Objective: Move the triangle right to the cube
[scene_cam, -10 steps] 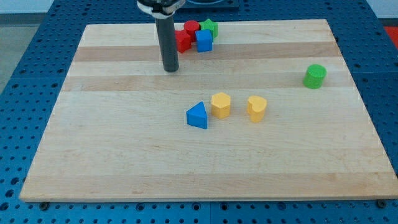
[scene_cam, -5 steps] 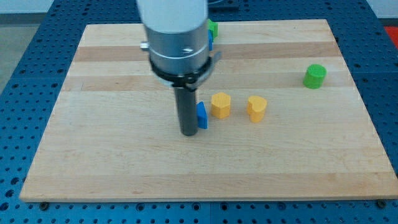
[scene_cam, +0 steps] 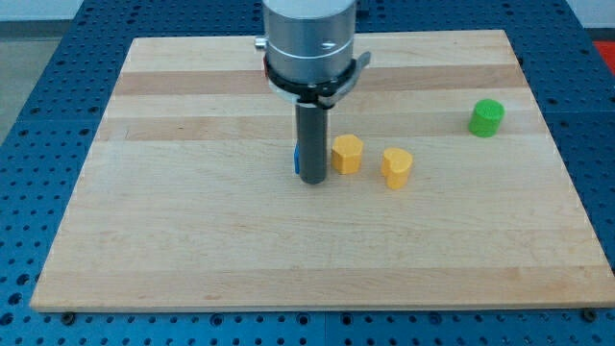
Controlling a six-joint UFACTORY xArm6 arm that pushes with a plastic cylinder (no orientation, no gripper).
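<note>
My tip [scene_cam: 312, 181] rests on the wooden board [scene_cam: 173, 221] near its middle. The blue triangle [scene_cam: 298, 160] is almost wholly hidden behind the rod; only a thin blue sliver shows at the rod's left edge. A yellow block [scene_cam: 347, 154] sits just to the right of the rod, close to it. The cube does not show: the arm's body covers the board's top middle.
A second yellow block [scene_cam: 396, 167] lies to the right of the first. A green cylinder [scene_cam: 486, 117] stands near the board's right edge. The arm's large grey body [scene_cam: 309, 38] blocks the view of the top middle.
My tip came down from the top of the board to the blue triangle's left, then moved right and up. The triangle and the nearer yellow block have shifted slightly up and right.
</note>
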